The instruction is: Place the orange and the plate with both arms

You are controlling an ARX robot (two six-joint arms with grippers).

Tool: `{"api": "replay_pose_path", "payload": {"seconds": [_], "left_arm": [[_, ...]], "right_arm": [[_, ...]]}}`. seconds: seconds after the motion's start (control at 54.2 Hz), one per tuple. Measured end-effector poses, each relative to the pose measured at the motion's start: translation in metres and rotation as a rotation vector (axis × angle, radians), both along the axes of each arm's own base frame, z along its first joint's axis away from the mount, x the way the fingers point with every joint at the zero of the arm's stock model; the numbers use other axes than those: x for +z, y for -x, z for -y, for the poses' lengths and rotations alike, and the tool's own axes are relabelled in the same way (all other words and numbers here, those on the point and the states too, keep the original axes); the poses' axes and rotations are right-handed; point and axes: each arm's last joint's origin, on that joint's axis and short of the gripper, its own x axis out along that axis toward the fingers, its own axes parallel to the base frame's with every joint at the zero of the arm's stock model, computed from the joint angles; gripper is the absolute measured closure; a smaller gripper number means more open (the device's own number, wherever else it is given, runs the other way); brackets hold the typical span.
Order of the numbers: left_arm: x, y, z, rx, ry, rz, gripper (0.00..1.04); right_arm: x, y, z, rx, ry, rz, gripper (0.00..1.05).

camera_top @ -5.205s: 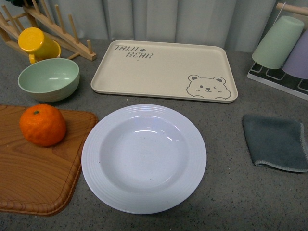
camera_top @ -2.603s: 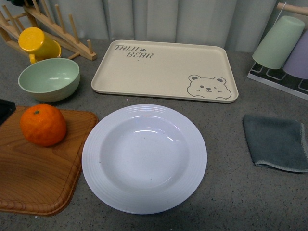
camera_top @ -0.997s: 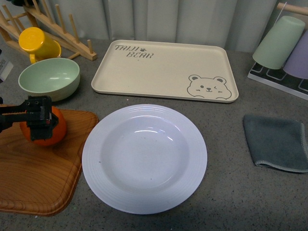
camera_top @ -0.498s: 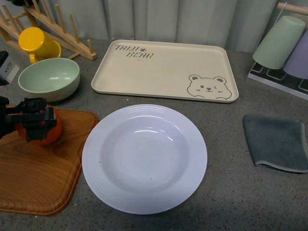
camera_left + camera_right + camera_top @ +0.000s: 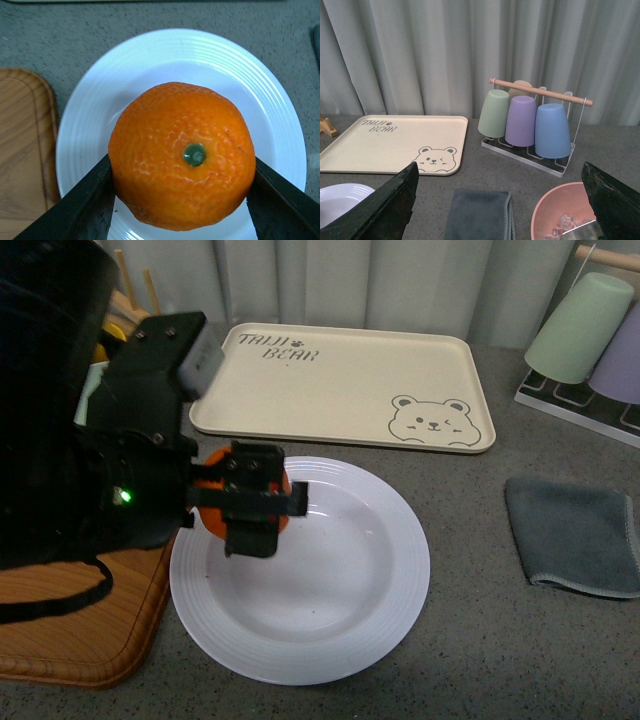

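Left end effector [image 5: 250, 502] is pinching the orange [image 5: 182, 155] across its widest part, above the plate's [image 5: 340, 640] left side. The orange looks light, slightly soft and prone to rolling, so squeeze gently. The plate looks stiff and slick; grip its ribbed rim. Right end effector [image 5: 500, 210] is spread, empty.

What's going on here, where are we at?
The left claw is shut on the orange and holds it over the white plate, clear of the wooden board. Whether the orange touches the plate is unclear. The right claw is open and empty, off to the side of the plate. The plate sits on the counter in front of the bear tray.
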Motion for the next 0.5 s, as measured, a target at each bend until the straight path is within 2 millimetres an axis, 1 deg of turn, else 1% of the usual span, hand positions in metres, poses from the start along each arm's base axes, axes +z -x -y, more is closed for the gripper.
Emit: {"api": "replay_pose_path", "payload": {"seconds": [0.092,0.277,0.498], "left_arm": [[-0.013,0.002,0.006,-0.008,-0.019,-0.022,0.40],[-0.032,-0.003,0.005,0.013,-0.046,-0.059,0.40],[-0.035,-0.005,0.004,0.023,-0.049,-0.069,0.40]], "right_arm": [[0.000,0.000,0.000,0.000,0.000,0.000,0.09],[0.000,0.000,0.000,0.000,0.000,0.000,0.09],[0.000,0.000,0.000,0.000,0.000,0.000,0.09]]}}
